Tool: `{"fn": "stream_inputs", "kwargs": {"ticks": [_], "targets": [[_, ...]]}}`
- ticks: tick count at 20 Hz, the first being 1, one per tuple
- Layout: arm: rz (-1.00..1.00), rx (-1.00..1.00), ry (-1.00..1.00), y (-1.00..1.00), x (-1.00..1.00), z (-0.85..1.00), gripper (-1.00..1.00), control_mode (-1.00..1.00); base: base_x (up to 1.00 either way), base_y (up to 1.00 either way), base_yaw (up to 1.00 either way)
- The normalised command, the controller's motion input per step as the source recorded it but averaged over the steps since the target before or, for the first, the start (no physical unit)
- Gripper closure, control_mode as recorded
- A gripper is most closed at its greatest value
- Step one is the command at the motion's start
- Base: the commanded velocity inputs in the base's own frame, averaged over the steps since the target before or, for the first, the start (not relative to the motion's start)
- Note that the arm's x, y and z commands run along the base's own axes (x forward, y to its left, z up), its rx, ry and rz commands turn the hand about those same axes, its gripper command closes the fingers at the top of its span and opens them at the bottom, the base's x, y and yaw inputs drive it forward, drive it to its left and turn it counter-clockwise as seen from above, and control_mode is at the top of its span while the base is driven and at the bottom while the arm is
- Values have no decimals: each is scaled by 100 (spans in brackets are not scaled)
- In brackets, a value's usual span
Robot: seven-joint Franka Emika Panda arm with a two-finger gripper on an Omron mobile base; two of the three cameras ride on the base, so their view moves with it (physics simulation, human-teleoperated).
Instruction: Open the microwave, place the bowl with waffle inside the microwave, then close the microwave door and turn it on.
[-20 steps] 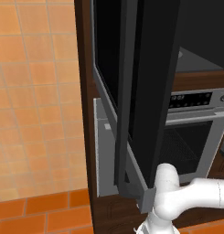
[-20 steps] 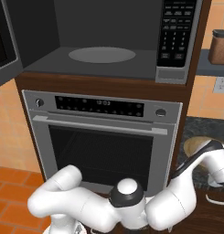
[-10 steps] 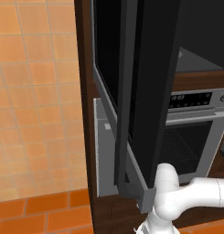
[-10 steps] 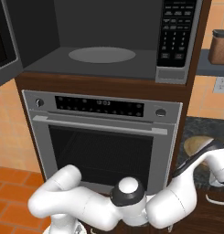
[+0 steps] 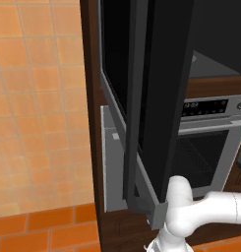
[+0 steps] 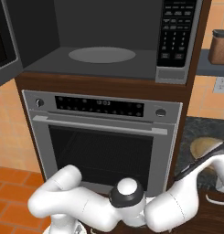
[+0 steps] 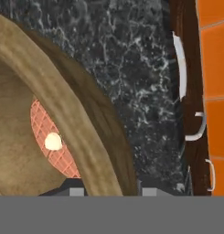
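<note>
Bowl [image 7: 58, 114] with waffle [image 7: 49, 141] on dark speckled counter [image 7: 131, 68] right of the oven [image 6: 104, 137], rim between gripper [image 7: 109, 192] fingertips, grip unconfirmed; pickup in hand, lift toward open microwave [image 6: 102, 55] next; door [image 5: 161, 98] swung wide in left view.

bowl [image 7: 63, 119] close, rim between fingertips | waffle [image 7: 51, 141] inside | dark speckled counter [image 7: 131, 68]

Orange tiled wall [image 5: 38, 98], dark wood cabinet [image 5: 91, 123], speckled black counter [image 7: 131, 68].
</note>
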Motion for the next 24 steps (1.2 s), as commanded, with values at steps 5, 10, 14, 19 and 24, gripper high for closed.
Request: {"fn": "stream_inputs", "kwargs": {"ticks": [5,10,14,19,24], "targets": [[-12,0,-8,-48,-94,54,100,-100,0,0,0],[-6,0,-13,-13,-87,75,100,-100,0,0,0],[-1,0,-16,13,-73,96,100,-100,0,0,0],[0,-1,-4,29,-78,83,100,-100,0,0,0],[1,-6,-3,92,-51,61,100,-100,0,0,0]]}}
